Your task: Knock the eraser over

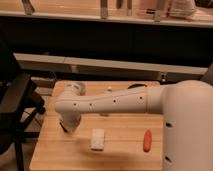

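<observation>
At the wooden table's [120, 137] left side, the closed gripper [66, 126] hung in the air near the small dark stubby eraser [63, 127]; a pale flat rectangular pad [97, 139] lay near.

The gripper [65, 126] hangs in plain view beneath the white arm [107, 103] near the table's [120, 145] left edge. A dark object [136, 86] at the far edge is partly covered. The table's near edge is cut off.
</observation>
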`<state>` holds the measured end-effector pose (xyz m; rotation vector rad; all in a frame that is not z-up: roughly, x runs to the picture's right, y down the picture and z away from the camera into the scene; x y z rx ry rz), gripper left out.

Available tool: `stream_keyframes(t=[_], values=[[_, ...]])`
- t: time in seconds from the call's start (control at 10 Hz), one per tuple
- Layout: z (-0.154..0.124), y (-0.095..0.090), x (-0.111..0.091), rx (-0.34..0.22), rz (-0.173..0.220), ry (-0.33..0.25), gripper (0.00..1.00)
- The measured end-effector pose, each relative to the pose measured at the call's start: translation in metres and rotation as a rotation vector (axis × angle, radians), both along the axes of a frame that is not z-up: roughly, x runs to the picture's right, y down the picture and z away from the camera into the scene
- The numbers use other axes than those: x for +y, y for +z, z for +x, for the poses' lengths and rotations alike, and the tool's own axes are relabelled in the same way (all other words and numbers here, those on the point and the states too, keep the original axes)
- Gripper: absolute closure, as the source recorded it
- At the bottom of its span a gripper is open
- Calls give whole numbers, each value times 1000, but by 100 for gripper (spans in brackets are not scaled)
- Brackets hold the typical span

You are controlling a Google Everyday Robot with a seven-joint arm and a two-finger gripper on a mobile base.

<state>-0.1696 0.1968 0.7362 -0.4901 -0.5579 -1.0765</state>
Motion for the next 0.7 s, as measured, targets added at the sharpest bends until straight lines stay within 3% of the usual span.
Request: stream_keyframes(t=[0.7], values=[[-8,0,-6,1,17,-23,99]])
